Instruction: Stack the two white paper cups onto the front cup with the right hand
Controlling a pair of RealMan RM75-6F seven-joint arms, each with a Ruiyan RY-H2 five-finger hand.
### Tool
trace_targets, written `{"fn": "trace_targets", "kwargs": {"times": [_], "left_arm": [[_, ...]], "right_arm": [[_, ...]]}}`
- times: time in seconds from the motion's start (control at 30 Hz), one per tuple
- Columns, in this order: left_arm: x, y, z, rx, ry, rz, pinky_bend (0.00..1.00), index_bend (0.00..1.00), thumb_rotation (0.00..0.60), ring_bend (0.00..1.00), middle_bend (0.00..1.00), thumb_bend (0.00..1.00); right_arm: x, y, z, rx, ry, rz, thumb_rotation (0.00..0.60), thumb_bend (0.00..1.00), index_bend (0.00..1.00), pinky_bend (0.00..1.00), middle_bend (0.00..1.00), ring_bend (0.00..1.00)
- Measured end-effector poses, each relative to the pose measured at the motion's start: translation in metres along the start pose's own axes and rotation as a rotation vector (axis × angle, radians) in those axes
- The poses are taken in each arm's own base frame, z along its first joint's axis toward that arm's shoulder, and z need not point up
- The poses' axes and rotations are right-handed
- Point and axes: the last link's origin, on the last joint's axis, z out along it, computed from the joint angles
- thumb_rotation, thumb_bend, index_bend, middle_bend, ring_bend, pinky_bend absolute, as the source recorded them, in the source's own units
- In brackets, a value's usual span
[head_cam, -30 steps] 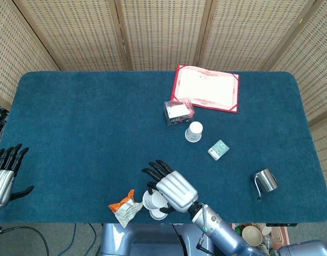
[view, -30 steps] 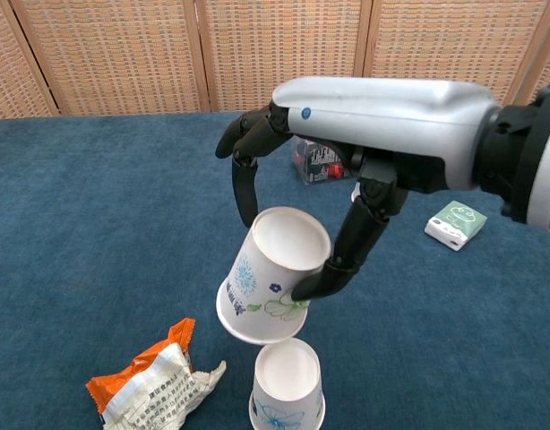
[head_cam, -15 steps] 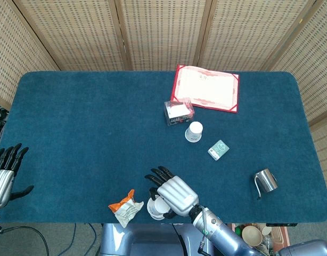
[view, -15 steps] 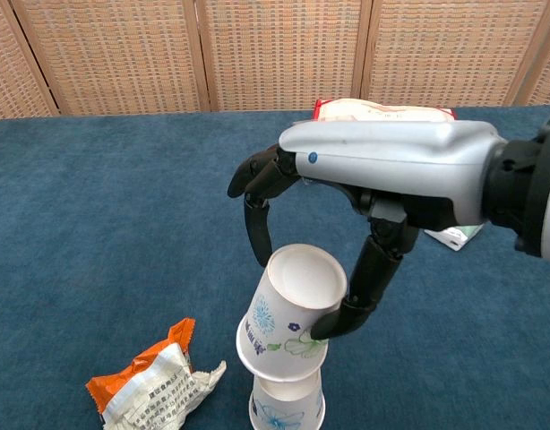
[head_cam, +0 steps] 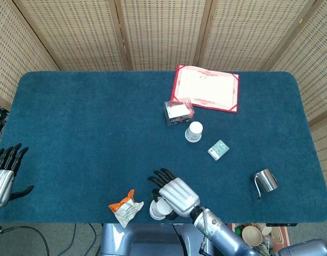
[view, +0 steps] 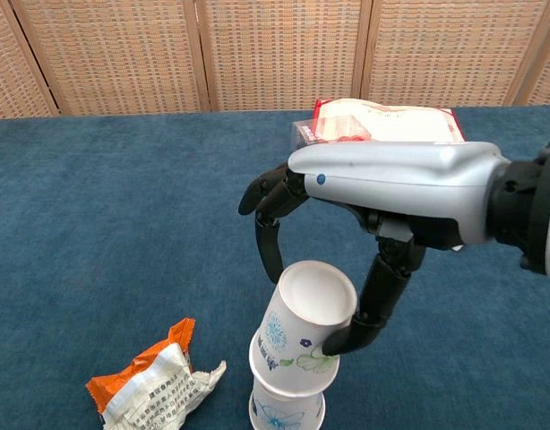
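My right hand (view: 382,202) grips a white paper cup with flower prints (view: 304,333) between thumb and fingers. The cup is tilted, and its mouth sits over the upturned base of the front cup (view: 286,414) at the table's near edge. In the head view the right hand (head_cam: 177,196) covers part of this pair of cups (head_cam: 158,209). A second loose white cup (head_cam: 194,132) stands upside down mid-table, far from the hand. My left hand (head_cam: 3,173) hovers off the table's left edge, fingers apart and holding nothing.
An orange and white snack packet (view: 154,381) lies just left of the front cup. Further back are a clear box (head_cam: 178,112), a red-edged folder (head_cam: 207,88), a small green box (head_cam: 219,150) and a steel mug (head_cam: 266,181).
My right hand lowered the held cup toward the near edge, from above and beside the front cup down over its upturned base. The left hand stayed still.
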Motion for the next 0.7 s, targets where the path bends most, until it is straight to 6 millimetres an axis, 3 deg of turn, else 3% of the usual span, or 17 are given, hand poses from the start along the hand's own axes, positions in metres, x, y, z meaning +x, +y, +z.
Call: {"fn": "trace_targets", "kwargs": {"times": [0.4, 0.57, 0.7], "left_arm": [[0.0, 0.001, 0.0, 0.0, -0.002, -0.001, 0.0, 0.0, 0.6, 0.0, 0.0, 0.17], [0.0, 0.0, 0.001, 0.004, -0.003, -0.003, 0.0, 0.0, 0.6, 0.0, 0.0, 0.17], [0.0, 0.0, 0.001, 0.002, -0.003, -0.003, 0.0, 0.0, 0.6, 0.0, 0.0, 0.17]], "right_arm": [[-0.005, -0.002, 0.001, 0.0, -0.003, 0.013, 0.6, 0.07, 0.53, 0.0, 0.18, 0.0], [-0.009, -0.002, 0.003, 0.001, -0.002, 0.015, 0.6, 0.07, 0.36, 0.0, 0.03, 0.0], [-0.011, -0.002, 0.004, 0.0, 0.004, 0.017, 0.6, 0.07, 0.29, 0.0, 0.0, 0.0]]}}
